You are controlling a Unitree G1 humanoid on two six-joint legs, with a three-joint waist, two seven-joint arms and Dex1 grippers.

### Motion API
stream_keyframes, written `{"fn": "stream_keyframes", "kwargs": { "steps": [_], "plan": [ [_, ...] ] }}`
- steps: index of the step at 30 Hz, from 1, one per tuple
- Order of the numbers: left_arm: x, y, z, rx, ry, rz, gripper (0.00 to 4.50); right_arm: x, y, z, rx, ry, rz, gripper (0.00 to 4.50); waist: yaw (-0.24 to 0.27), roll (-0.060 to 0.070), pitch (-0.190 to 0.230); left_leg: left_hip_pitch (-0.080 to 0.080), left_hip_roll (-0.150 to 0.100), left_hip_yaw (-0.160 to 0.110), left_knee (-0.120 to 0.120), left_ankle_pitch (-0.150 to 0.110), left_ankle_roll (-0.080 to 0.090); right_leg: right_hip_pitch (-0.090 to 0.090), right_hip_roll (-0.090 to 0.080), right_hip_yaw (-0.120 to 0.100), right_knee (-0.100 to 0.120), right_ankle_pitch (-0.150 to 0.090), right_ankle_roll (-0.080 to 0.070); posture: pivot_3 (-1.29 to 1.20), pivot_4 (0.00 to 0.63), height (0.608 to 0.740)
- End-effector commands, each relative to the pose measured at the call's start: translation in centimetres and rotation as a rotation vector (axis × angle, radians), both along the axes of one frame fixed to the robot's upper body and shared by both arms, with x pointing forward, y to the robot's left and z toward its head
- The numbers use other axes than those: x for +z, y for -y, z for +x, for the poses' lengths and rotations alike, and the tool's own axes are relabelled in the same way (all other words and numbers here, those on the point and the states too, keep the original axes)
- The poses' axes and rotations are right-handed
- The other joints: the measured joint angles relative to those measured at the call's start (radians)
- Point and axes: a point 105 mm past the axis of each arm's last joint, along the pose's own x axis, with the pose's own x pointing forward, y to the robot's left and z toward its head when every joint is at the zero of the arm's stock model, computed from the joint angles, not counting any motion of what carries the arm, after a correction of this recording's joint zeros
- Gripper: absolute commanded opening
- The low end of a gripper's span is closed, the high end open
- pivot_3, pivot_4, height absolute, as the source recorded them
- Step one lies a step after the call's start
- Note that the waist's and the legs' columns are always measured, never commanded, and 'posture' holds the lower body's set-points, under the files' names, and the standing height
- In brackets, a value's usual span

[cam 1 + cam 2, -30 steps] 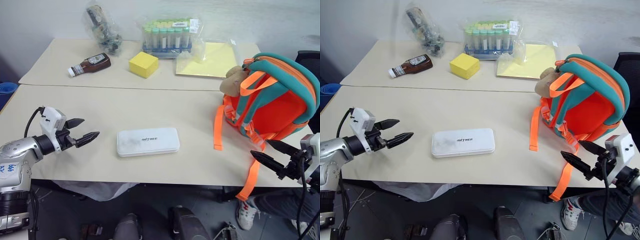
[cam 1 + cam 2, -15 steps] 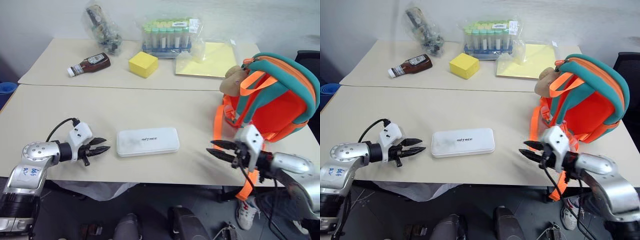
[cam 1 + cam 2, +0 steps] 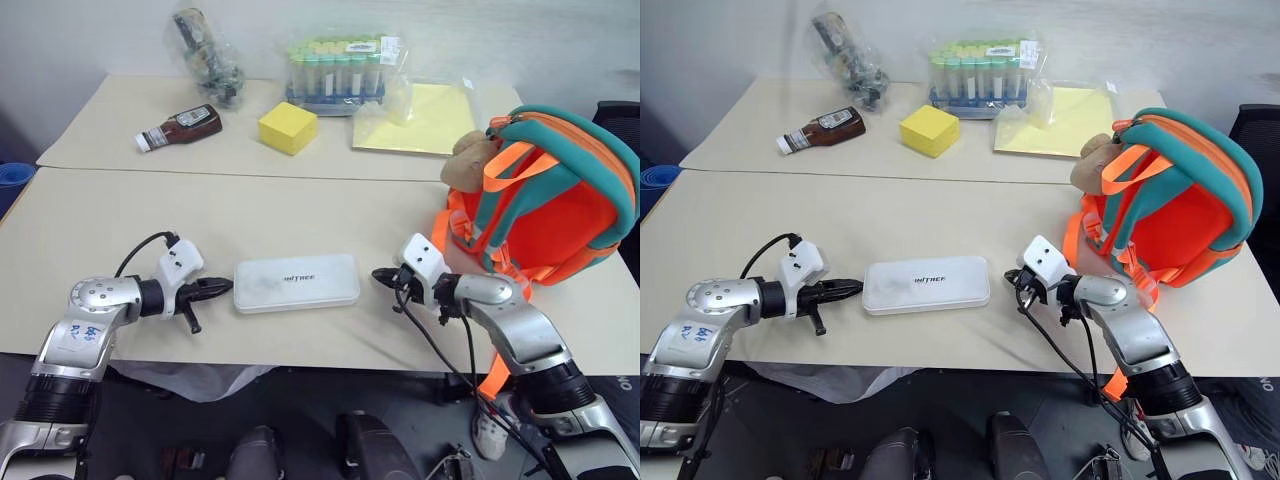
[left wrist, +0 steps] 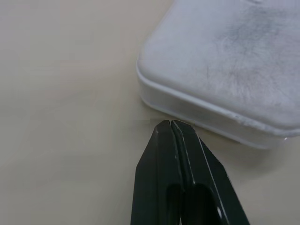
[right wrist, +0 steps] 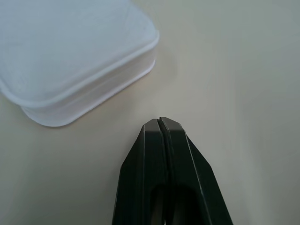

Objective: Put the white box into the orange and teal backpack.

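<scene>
Beige bench is carrying the white box beside the orange and teal backpack. Left hand and right hand, spread moments ago, are now bracketing its ends, fingers pressed together, apparently preparing a two-sided squeeze.

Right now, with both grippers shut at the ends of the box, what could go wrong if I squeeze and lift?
1. The left gripper and right gripper meet the white box only with narrow shut tips, so it may pivot or drop when lifted.
2. Uneven pushing could skid it across the table.
3. The backpack shows no open mouth from here, and its straps could snag.
</scene>
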Motion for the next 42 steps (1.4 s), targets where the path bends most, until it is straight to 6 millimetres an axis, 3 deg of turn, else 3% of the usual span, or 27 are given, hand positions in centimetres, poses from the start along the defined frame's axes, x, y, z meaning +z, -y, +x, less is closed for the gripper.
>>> {"fn": "stream_keyframes", "kwargs": {
  "steps": [1,7,14,21,25,28,33,37,42],
  "plan": [
    [1.7,1.6,0.5,-0.042,0.07,-0.011,0.02,1.6,-1.2,-1.1,0.076,0.025,0.05,0.0,0.001,0.0,0.0,0.0,0.0,0.0,0.001,0.0,0.0,0.0,0.0,0.0,0.0,0.0,0.0,0.0,0.15,0.74],
    [2.2,3.5,1.3,-0.087,0.073,-0.048,0.02,1.8,-1.9,-2.9,0.118,-0.025,0.098,0.0,0.001,0.0,0.0,0.0,0.0,0.0,0.002,0.0,0.0,0.0,0.0,0.0,0.002,0.0,0.0,0.0,0.15,0.74],
    [2.0,1.3,2.1,-0.026,-0.001,-0.067,0.02,1.2,-0.1,-2.4,0.037,-0.016,0.057,0.0,-0.004,0.0,0.0,0.0,0.0,0.0,0.003,0.0,0.0,0.0,0.001,0.0,0.004,0.0,0.0,0.0,0.15,0.74],
    [2.1,-2.0,1.6,0.061,-0.29,-0.214,2.17,1.3,1.0,-2.6,0.014,-0.017,0.055,0.0,-0.003,-0.001,0.0,0.0,0.001,0.0,0.004,0.0,0.0,0.0,0.002,0.0,0.004,0.0,0.0,0.0,0.15,0.74],
    [3.8,-1.8,1.7,0.082,-0.47,-0.377,3.55,1.6,1.1,-3.5,0.043,-0.034,0.093,0.0,0.001,-0.001,0.0,-0.001,-0.001,-0.001,0.006,0.0,0.0,0.0,0.002,-0.002,0.004,0.0,0.0,0.0,0.15,0.74],
    [3.7,-1.7,1.4,0.093,-0.615,-0.411,4.44,1.7,1.2,-3.9,0.052,-0.036,0.091,0.0,0.0,-0.001,0.0,-0.001,-0.002,-0.001,0.007,-0.001,0.001,0.0,0.002,-0.003,0.004,0.0,0.001,0.0,0.15,0.74],
    [2.6,-0.5,1.2,0.071,-0.766,-0.365,4.49,1.5,1.2,-4.3,0.064,-0.045,0.086,0.0,-0.004,-0.001,0.0,-0.001,-0.002,0.0,0.008,-0.001,0.001,0.0,0.002,-0.002,0.004,0.0,0.001,0.0,0.15,0.74],
    [1.9,1.0,2.8,0.102,-0.823,-0.389,4.49,1.2,0.9,-4.4,0.079,-0.056,0.078,0.0,0.001,-0.001,0.0,-0.001,-0.003,-0.002,0.009,0.0,0.0,0.0,0.002,-0.001,0.006,0.0,0.0,0.0,0.15,0.74],
    [1.0,3.2,3.2,0.041,-0.883,-0.384,4.49,1.0,0.5,-4.3,0.092,-0.059,0.072,0.0,0.003,-0.001,0.0,-0.002,-0.003,-0.002,0.01,-0.001,0.001,0.001,0.001,-0.001,0.005,0.0,0.0,0.0,0.15,0.74]
  ]
}}
